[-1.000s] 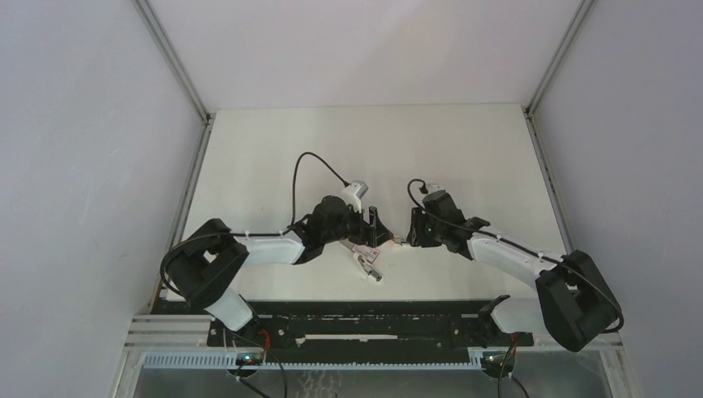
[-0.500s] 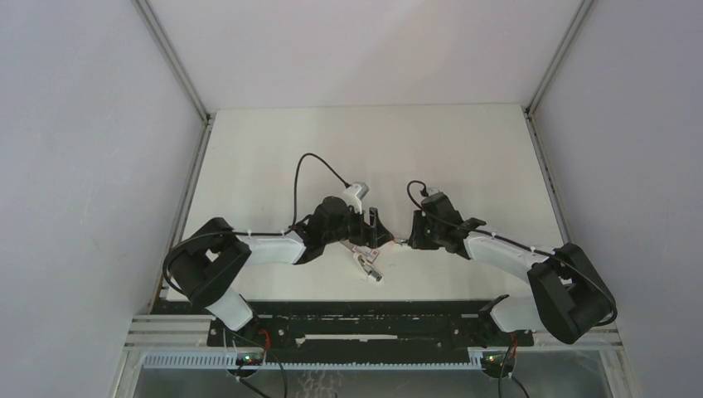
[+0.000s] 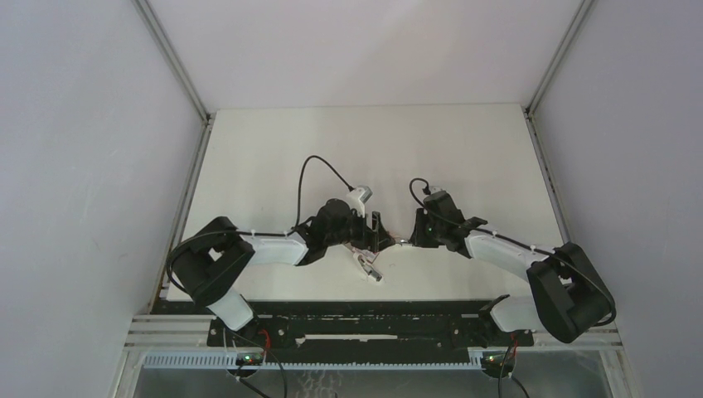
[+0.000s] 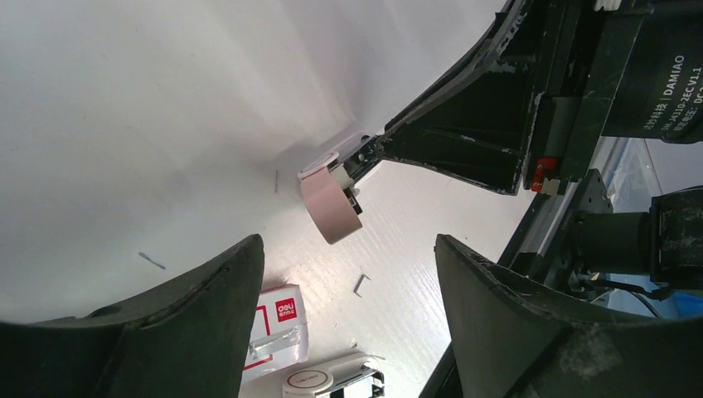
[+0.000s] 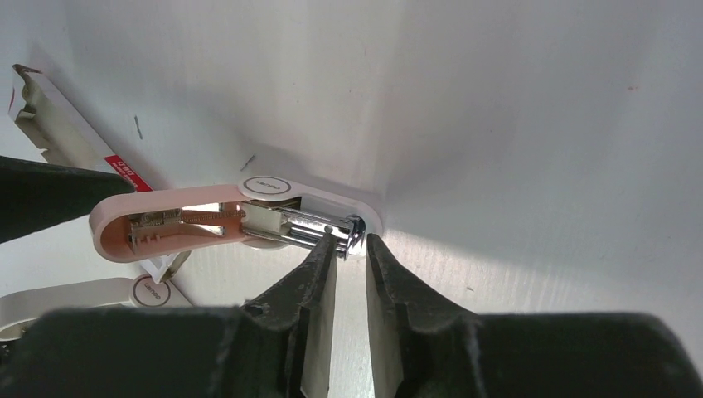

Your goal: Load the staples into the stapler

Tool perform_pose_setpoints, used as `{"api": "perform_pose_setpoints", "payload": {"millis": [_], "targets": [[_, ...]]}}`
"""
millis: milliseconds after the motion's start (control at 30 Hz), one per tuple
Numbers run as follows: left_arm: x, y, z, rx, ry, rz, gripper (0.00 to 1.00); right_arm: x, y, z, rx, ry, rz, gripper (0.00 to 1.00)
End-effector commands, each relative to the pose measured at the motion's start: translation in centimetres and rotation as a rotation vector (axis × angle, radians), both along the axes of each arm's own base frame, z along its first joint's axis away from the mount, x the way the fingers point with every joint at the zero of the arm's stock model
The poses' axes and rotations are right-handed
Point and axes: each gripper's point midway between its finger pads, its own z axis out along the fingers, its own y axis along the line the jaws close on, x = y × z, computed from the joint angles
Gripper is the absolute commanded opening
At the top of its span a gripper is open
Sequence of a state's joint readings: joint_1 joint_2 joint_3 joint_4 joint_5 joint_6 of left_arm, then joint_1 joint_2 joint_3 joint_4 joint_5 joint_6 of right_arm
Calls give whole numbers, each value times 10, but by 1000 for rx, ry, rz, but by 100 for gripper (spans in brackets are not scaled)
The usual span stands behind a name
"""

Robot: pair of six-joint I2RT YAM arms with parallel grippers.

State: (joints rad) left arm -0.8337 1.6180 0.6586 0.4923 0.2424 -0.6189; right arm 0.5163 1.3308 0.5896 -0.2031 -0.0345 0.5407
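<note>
Black-and-white arms are both reaching inward over the white table, elbows bent low and wrists meeting near its middle, just ahead of the bases. The left gripper is hanging with its fingers spread wide, gripping nothing, and is pointing toward the other arm's tip. The right gripper is angling down with its two fingers drawn close together, leaving only a narrow slit between them; they are sitting on either side of the metal front end of the stapler, though I cannot tell whether they are actually clamping it. The stapler is lying between the two wrists, hinged open: its pink cover is showing a coiled spring inside, a shiny metal rail is running away from it from the hinge, and a white part with a round badge is sitting at that hinge. From the left wrist it is appearing end-on as a small pink block at the right arm's tip. A red-and-white staple box is lying near the stapler, with a silvery strip showing on its face; whether that is staples or print is unclear. A few loose staples are lying on the table around it, and a second white piece with a round badge is resting beside the box.
</note>
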Motion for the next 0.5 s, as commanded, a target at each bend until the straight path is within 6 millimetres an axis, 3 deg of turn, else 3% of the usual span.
{"api": "perform_pose_setpoints", "payload": {"millis": [0,267,467], "targets": [[6,-21,30,-71,-49,-29,79,11,6,4,35,-33,-9,18],[3,-26,37,-65,-70,-46,78,9,5,-2,16,-19,-4,4],[1,-34,42,-63,-78,-66,78,9,5,-4,11,-15,-2,0]]}}
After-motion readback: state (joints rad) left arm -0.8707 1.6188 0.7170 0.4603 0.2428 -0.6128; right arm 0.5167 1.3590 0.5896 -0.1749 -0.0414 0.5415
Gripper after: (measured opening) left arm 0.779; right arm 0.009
